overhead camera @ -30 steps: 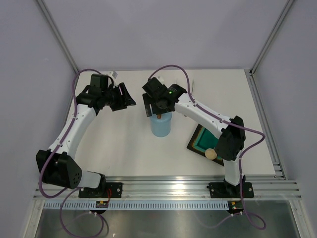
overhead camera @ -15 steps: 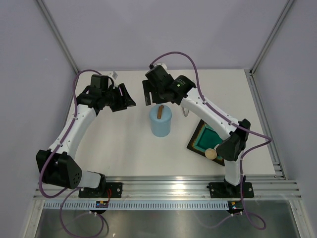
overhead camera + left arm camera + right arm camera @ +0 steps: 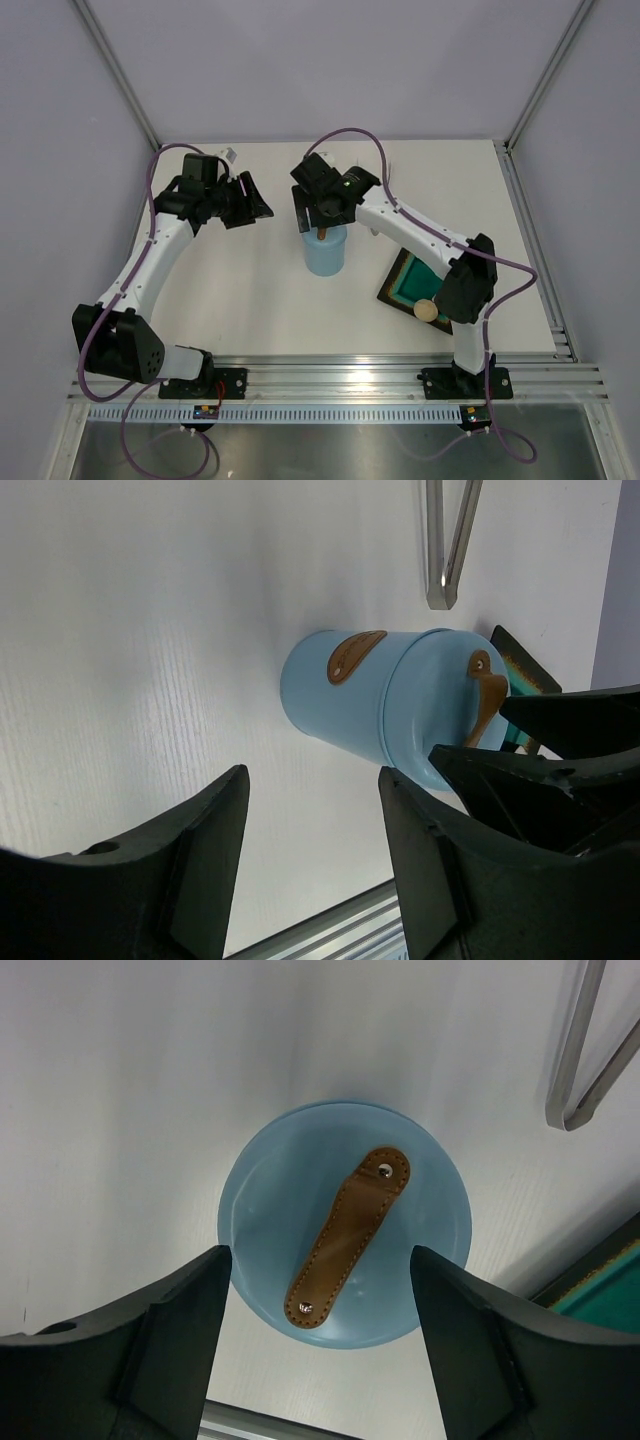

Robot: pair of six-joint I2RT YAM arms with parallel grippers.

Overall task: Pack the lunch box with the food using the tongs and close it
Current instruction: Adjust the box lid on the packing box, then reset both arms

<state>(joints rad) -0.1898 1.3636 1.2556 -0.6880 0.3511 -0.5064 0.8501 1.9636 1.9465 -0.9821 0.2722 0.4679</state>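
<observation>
The light blue lunch box (image 3: 325, 255) stands upright mid-table with its blue lid (image 3: 345, 1222) and brown strap (image 3: 348, 1235) on top. My right gripper (image 3: 318, 215) hangs open just above it, one finger on each side of the lid (image 3: 320, 1255), and holds nothing. My left gripper (image 3: 252, 200) is open and empty to the left of the box (image 3: 312, 780), pointing at its side (image 3: 400, 705). The silver tongs (image 3: 450, 540) lie on the table behind the box (image 3: 590, 1050). One beige bun (image 3: 427, 310) sits at the near corner of the plate.
A dark square plate with a teal centre (image 3: 408, 280) lies right of the box, under my right arm. Grey walls close in the back and both sides. An aluminium rail (image 3: 330, 375) runs along the near edge.
My right gripper lifted up and back off the lunch box half a second ago, then came down over the lid again. The left arm has stayed still.
</observation>
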